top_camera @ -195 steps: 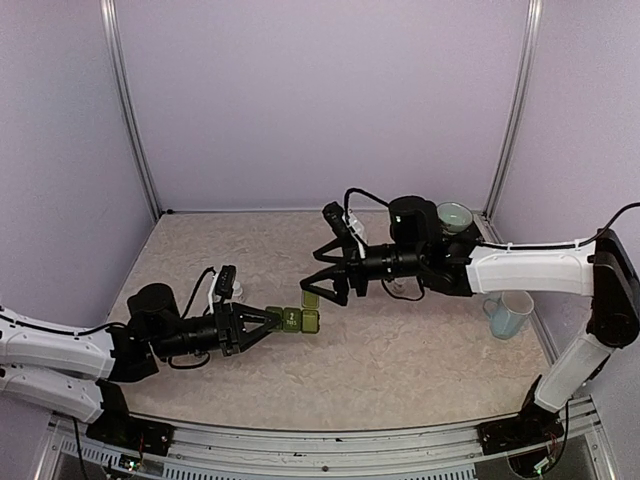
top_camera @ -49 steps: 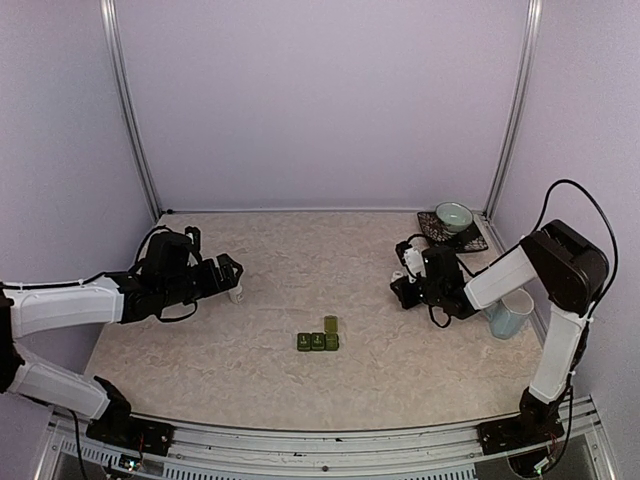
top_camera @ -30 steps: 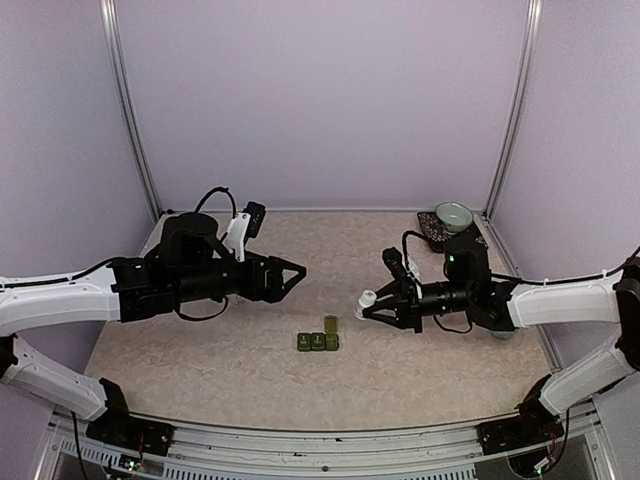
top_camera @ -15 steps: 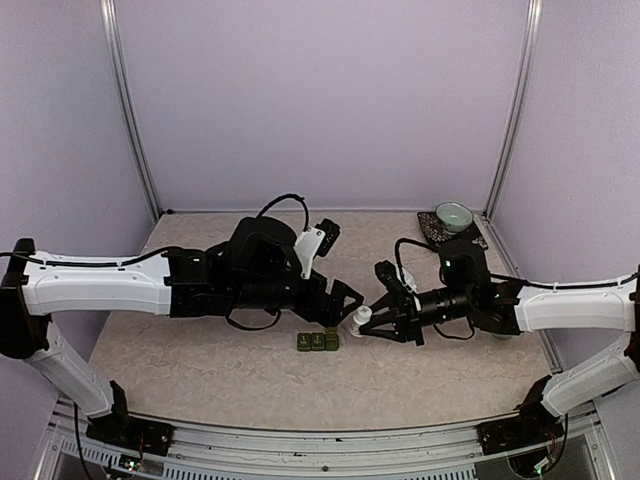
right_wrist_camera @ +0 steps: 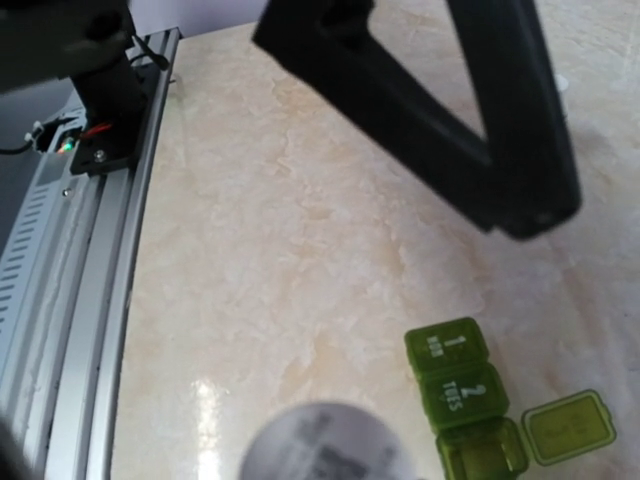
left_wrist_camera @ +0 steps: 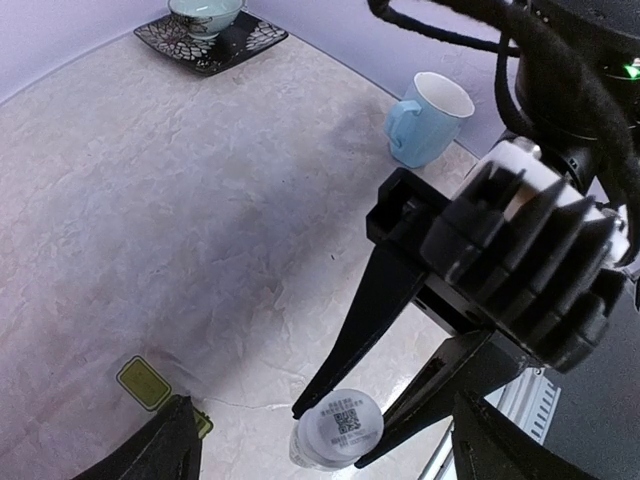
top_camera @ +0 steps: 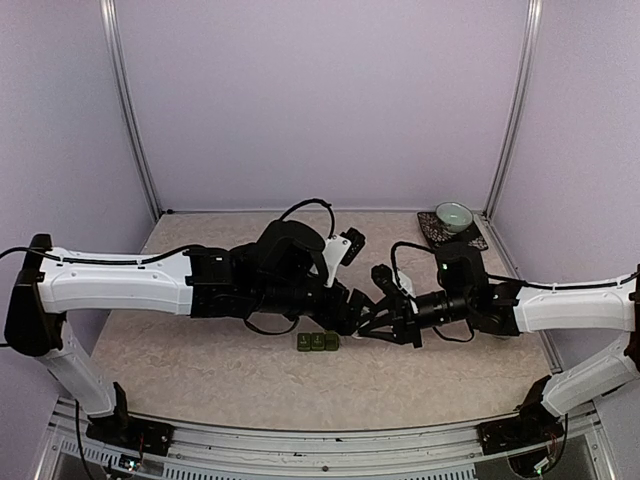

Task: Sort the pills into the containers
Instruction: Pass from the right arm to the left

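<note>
Containers (top_camera: 317, 341) lie near right tool (top_camera: 360, 329) gripping bottle (left_wrist_camera: 338, 428)

A robotics lab test cell. Plain lilac walls (top_camera: 320, 100) close the desk (top_camera: 200, 370) in on three sides, with bare metal posts (top_camera: 132, 120) standing at the back corners. Two white-and-black robot arms, the left arm (top_camera: 120, 285) and the right arm (top_camera: 570, 305), rise from a metal rail (top_camera: 320, 440) along the near edge. Loose black cables (top_camera: 308, 202) loop off them, and electronics (right_wrist_camera: 100, 135) with small lit lamps sit by the rail. The props in view are few and staged: a pale blue mug (left_wrist_camera: 430, 120), a green bowl (left_wrist_camera: 205, 12) on a dark saucer (left_wrist_camera: 240, 35), a green pill box (right_wrist_camera: 455, 385), a small white bottle (left_wrist_camera: 338, 428)
</note>
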Robot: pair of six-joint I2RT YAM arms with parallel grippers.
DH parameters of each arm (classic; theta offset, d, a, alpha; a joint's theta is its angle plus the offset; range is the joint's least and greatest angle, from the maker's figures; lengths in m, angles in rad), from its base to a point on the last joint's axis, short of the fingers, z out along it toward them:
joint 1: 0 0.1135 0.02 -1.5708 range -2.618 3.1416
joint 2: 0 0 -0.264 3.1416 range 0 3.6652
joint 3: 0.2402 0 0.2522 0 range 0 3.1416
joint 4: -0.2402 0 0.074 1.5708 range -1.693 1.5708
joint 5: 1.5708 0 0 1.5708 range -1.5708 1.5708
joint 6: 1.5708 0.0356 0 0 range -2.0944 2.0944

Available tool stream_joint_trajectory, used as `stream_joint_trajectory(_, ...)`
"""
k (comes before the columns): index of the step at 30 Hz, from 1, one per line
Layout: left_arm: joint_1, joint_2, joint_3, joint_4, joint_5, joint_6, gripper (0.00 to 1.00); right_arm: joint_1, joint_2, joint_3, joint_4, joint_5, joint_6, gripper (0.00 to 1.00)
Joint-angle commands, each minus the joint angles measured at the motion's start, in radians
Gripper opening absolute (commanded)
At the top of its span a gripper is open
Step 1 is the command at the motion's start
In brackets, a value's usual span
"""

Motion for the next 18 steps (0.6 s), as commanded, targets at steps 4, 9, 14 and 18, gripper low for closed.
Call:
stream_joint_trajectory(4, -0.004, 0.053, 0.061, -0.067, -0.031, -0.003, 0.82, 0.021, -0.016, 0.023, -0.023, 0.016, -0.024, 0.23)
stream_joint_trajectory(9, -0.004, 0.073, 0.071, -0.07, -0.011, -0.004, 0.76, 0.026, -0.027, 0.022, -0.025, 0.019, -0.027, 0.23)
stream_joint_trajectory(14, -0.004, 0.081, 0.075, -0.079, -0.008, -0.004, 0.69, 0.027, -0.034, 0.02, -0.026, 0.02, -0.03, 0.22)
stream_joint_trajectory(18, -0.004, 0.086, 0.076, -0.081, -0.009, -0.005, 0.63, 0.03, -0.036, 0.02, -0.025, 0.02, -0.03, 0.22)
